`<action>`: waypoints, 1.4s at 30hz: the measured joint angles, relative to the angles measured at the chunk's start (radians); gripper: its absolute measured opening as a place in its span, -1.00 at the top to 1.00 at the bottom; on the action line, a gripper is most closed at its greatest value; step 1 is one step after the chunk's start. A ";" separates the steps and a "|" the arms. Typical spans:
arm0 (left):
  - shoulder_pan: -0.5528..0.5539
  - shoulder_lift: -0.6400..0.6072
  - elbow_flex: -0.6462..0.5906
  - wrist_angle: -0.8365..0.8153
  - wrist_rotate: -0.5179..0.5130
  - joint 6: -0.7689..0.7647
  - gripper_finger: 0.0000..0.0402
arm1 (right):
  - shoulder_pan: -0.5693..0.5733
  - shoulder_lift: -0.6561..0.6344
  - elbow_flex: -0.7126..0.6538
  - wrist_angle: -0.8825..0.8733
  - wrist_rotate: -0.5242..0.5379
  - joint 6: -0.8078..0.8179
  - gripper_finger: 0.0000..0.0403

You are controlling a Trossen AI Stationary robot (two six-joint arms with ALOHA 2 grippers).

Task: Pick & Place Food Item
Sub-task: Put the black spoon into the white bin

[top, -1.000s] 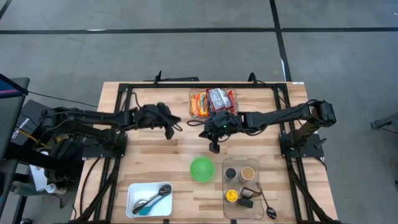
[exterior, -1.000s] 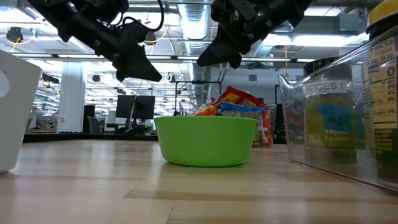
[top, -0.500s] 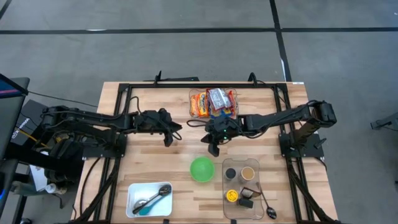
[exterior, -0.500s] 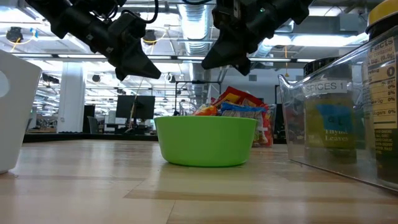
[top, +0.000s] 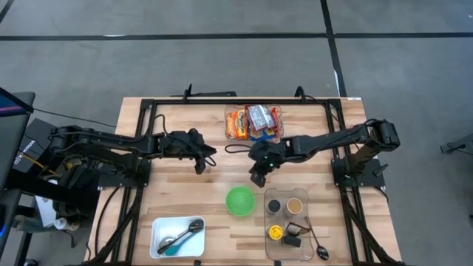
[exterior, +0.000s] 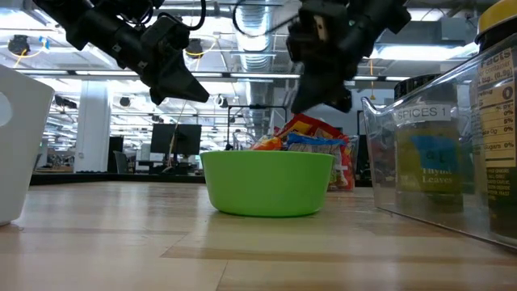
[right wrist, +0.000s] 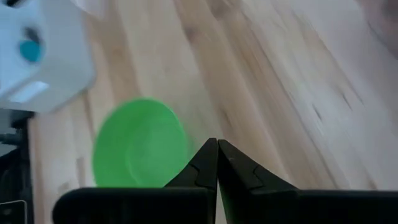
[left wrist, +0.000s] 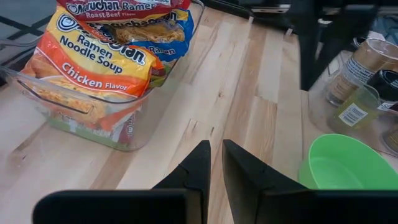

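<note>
- Right hand point(top: 256, 178) hung above the worktop point(top: 185, 188), fingers pressed together, nothing between them.
- Left hand point(top: 200, 167) also hung over bare wood, fingers nearly together with a thin gap between them, holding nothing.
- Task's thing: ramen packets point(top: 254, 121) lay stacked in a clear tray point(top: 228, 130) at the far edge of the worktop. In the left wrist view the top packets point(left wrist: 99, 59) read chicken and roast beef.
- Green bowl point(top: 239, 201) sat empty, just ahead of the right hand's tips and slightly to the left-arm side; right wrist view showed it point(right wrist: 140, 143) close beyond the fingertips.
- Key relation: the packets lay off to the far side of the right hand; that hand pointed away from them, toward the bowl.
- From the left hand, the tray stood off to the far side and toward the right arm, near but apart; left wrist view held it point(left wrist: 74, 115) in sight ahead.
- Long axis of the packets ran roughly from the tray's far side to its near side, as judged from the high view.
- Judgement: both hands were about equally near the tray; the left one faced it better. Either would need to open first.
</note>
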 joint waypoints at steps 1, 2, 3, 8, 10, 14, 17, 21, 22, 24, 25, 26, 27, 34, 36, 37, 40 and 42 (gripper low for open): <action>0.000 0.000 0.000 0.000 0.000 0.000 0.83 | 0.000 0.000 0.000 -0.028 0.000 0.019 0.99; 0.000 0.000 0.000 0.000 0.000 0.000 0.83 | -0.001 0.000 0.000 -0.054 0.001 0.040 0.99; 0.000 0.000 0.000 0.000 0.000 0.000 0.83 | -0.001 0.000 0.000 -0.079 0.001 0.061 0.99; 0.000 0.000 0.000 0.000 0.000 0.000 0.83 | 0.000 0.000 0.000 -0.226 0.006 0.142 0.99; 0.000 0.000 0.000 0.000 0.000 0.000 0.83 | 0.000 0.000 0.000 -0.298 0.032 0.163 1.00; 0.000 0.000 0.000 0.000 0.000 0.000 0.83 | 0.003 -0.001 0.000 -0.463 0.098 0.246 1.00; 0.000 0.000 0.000 0.000 0.000 0.000 0.83 | 0.025 -0.001 0.000 -0.585 0.130 0.319 1.00; 0.000 0.000 0.000 0.000 0.000 0.000 0.83 | 0.083 -0.001 0.000 -0.728 0.134 0.382 1.00; 0.000 0.000 0.000 0.000 0.000 0.000 0.83 | 0.103 -0.001 0.000 -0.762 0.134 0.396 1.00; 0.000 0.000 0.000 0.000 0.000 0.000 0.83 | 0.144 -0.001 0.000 -0.821 0.134 0.429 1.00; 0.000 0.000 0.000 0.000 0.000 0.000 0.83 | 0.164 -0.001 0.000 -0.847 0.134 0.450 1.00; 0.000 0.000 0.000 0.000 0.000 0.000 0.83 | 0.185 -0.001 0.000 -0.869 0.134 0.471 1.00; 0.000 0.000 0.000 0.000 0.000 0.000 0.83 | 0.206 -0.001 0.000 -0.887 0.134 0.490 1.00; 0.000 0.000 0.000 0.000 0.000 0.000 0.83 | 0.321 -0.001 0.000 -0.956 0.134 0.578 1.00; 0.000 0.000 0.000 0.000 0.000 0.000 0.83 | 0.338 -0.001 0.000 -0.973 0.135 0.597 1.00; 0.000 0.000 0.000 0.000 0.000 0.000 0.83 | 0.344 -0.001 0.000 -0.983 0.139 0.606 1.00; 0.000 0.000 0.000 0.000 0.000 0.000 0.83 | 0.352 -0.002 0.000 -1.014 0.166 0.632 1.00; 0.000 0.000 0.000 0.000 0.000 0.000 0.83 | 0.352 -0.015 0.000 -1.031 0.186 0.647 1.00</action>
